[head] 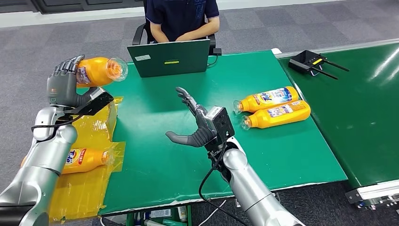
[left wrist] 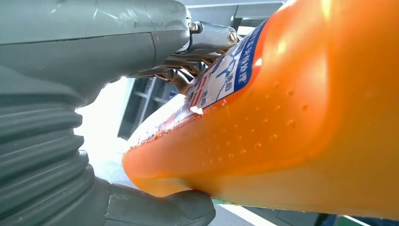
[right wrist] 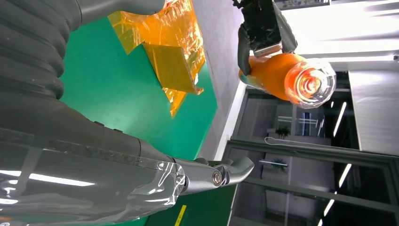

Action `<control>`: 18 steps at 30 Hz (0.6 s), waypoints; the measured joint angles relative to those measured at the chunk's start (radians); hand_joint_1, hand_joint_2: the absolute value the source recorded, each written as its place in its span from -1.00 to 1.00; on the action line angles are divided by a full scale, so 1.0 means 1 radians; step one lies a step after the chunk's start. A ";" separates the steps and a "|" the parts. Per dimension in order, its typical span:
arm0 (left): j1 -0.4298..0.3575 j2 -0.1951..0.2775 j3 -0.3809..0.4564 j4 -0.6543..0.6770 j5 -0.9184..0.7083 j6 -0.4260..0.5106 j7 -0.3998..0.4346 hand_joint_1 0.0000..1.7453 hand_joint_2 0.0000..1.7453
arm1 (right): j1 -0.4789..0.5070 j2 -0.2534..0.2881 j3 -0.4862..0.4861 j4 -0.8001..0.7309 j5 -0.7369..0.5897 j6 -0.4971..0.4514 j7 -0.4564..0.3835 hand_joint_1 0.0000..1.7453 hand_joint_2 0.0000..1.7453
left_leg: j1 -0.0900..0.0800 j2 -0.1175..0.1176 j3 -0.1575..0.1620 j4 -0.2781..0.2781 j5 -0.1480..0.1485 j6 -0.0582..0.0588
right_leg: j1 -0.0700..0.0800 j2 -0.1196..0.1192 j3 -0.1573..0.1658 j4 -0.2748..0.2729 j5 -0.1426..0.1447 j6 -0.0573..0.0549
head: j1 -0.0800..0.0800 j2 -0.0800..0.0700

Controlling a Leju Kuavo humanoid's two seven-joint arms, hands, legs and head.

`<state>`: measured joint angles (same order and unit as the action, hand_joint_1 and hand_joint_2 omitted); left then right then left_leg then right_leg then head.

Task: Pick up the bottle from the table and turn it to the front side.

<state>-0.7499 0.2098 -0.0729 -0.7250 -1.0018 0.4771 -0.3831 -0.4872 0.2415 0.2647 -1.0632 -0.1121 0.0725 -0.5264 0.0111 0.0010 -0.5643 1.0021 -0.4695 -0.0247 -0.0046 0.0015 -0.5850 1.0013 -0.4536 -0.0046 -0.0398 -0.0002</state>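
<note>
Setting: green table [head: 155, 155] on a grey carpeted floor, centre of the head view; a second green surface [head: 367, 117] at the right edge.
Left robot hand [head: 63, 84]: raised at upper left of the head view, off the table's left edge, fingers wrapped around the held bottle.
Held bottle [head: 96, 70]: orange, lying roughly level in the grasp, clear cap end toward the centre of the frame; label [left wrist: 226, 75] with blue and white print faces the left wrist camera.
Right robot hand [head: 190, 125]: centre of the head view, above the table, fingers spread apart, grasping nothing.
Yellow film [head: 89, 183]: crumpled sheets along the table's left edge, lower left.
Bottle on film [head: 82, 159]: orange, on its side, lower left.
Bottle pair [head: 273, 107]: two orange bottles on their sides, touching along their length, right of centre, caps toward the right robot hand.
Laptop [head: 169, 57]: dark green lid, open, upper centre on the table's far edge.
Person [head: 181, 19]: seated behind the laptop, top centre.
Black device [head: 310, 62]: with antennas, upper right.
</note>
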 joint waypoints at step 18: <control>-0.065 0.071 0.000 0.092 -0.205 -0.046 0.142 1.00 1.00 | 0.002 0.000 0.000 0.000 0.017 0.014 0.013 -1.00 1.00 | 0.001 0.001 0.000 0.000 0.000 -0.001 | 0.000 0.001 -0.001 0.000 0.000 0.000 | 0.000 0.000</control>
<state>-0.8147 0.2807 -0.0729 -0.6326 -1.2068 0.4313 -0.2415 -0.4850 0.2415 0.2646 -1.0632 -0.0953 0.0862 -0.5131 0.0121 0.0015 -0.5644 1.0021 -0.4691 -0.0253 -0.0045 0.0022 -0.5859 1.0016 -0.4535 -0.0049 -0.0399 0.0000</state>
